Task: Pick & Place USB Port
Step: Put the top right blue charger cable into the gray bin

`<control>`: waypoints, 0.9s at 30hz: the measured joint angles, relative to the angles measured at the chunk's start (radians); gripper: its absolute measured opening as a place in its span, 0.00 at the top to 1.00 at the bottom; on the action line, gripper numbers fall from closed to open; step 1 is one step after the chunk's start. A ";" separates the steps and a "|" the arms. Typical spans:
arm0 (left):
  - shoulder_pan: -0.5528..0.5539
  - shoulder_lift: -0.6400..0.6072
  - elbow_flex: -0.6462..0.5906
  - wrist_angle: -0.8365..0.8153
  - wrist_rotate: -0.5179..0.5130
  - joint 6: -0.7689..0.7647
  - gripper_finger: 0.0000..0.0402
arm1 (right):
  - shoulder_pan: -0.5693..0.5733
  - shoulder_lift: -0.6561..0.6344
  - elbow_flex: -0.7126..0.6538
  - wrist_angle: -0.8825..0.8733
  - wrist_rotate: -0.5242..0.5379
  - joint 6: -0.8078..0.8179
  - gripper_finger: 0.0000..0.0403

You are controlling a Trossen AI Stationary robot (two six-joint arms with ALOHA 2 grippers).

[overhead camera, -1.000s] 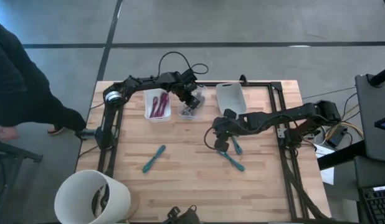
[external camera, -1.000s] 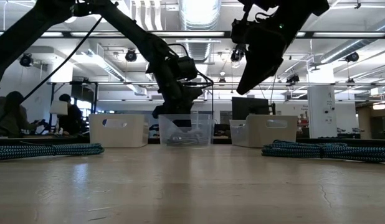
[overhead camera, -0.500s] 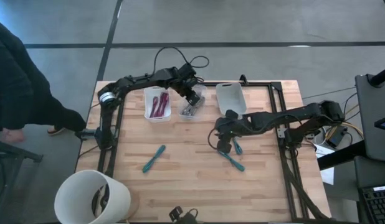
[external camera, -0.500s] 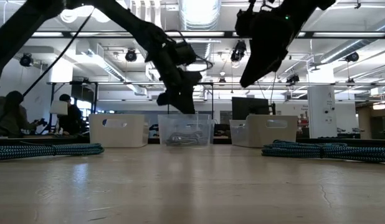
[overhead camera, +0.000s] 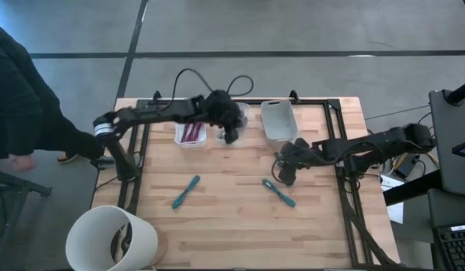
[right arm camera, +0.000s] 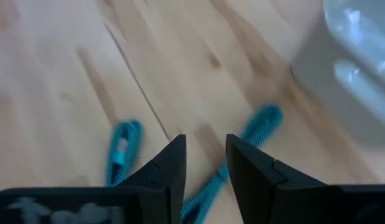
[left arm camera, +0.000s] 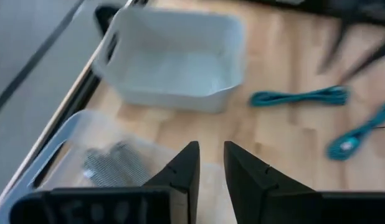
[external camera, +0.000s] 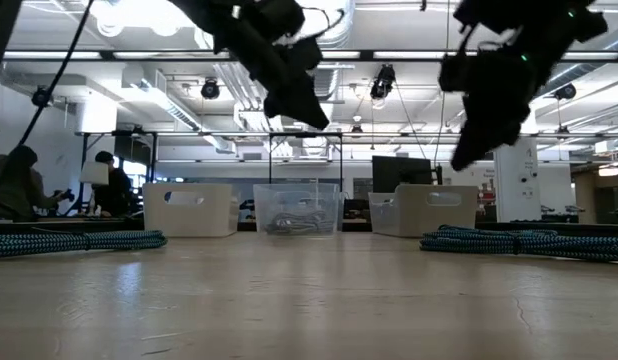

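Three teal USB cables lie flat on the wooden table: one at the near left (overhead camera: pixel 186 192), one at the near middle (overhead camera: pixel 280 193), and one (left arm camera: pixel 298 96) beside it. My right gripper (overhead camera: pixel 285 176) hangs open just above the latter two (right arm camera: pixel 124 152) (right arm camera: pixel 261 124) and holds nothing. My left gripper (overhead camera: pixel 231 136) is raised over the near rim of the clear bin (overhead camera: pixel 234 120). Its fingers (left arm camera: pixel 208 171) stand slightly apart with nothing between them. The clear bin holds grey cable (left arm camera: pixel 111 163).
A white bin with purple cables (overhead camera: pixel 191 129) stands left of the clear bin, and another white bin (overhead camera: pixel 278 119) stands to its right. A large white bucket (overhead camera: pixel 112 239) sits off the near left corner. A person (overhead camera: pixel 22 105) is at the left.
My left gripper has risen out of the clear bin and come a little toward the table's near edge, rolling as it rose. My right gripper has drawn back toward the table's right edge and sunk slightly. The teal cables lie where they were.
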 joint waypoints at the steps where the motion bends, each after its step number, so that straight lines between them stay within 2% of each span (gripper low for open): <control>1: -0.017 -0.026 -0.039 0.044 0.000 -0.001 0.82 | 0.000 -0.006 -0.022 0.000 0.000 0.026 0.73; 7: -0.107 -0.170 -0.341 0.404 0.000 -0.027 0.82 | 0.000 0.000 -0.110 0.002 0.000 0.133 0.73; 14: -0.159 -0.227 -0.618 0.751 0.001 -0.053 0.82 | 0.000 0.045 -0.133 0.086 0.002 0.186 0.73; 17: -0.162 -0.227 -0.681 0.847 0.001 -0.083 0.82 | 0.000 0.082 -0.140 0.164 0.003 0.181 0.74; 20: -0.163 -0.227 -0.715 0.906 0.001 -0.096 0.82 | 0.000 0.124 -0.138 0.170 0.003 0.161 0.74; 27: -0.163 -0.227 -0.734 0.936 0.001 -0.099 0.82 | -0.001 0.188 -0.136 0.172 0.003 0.185 0.74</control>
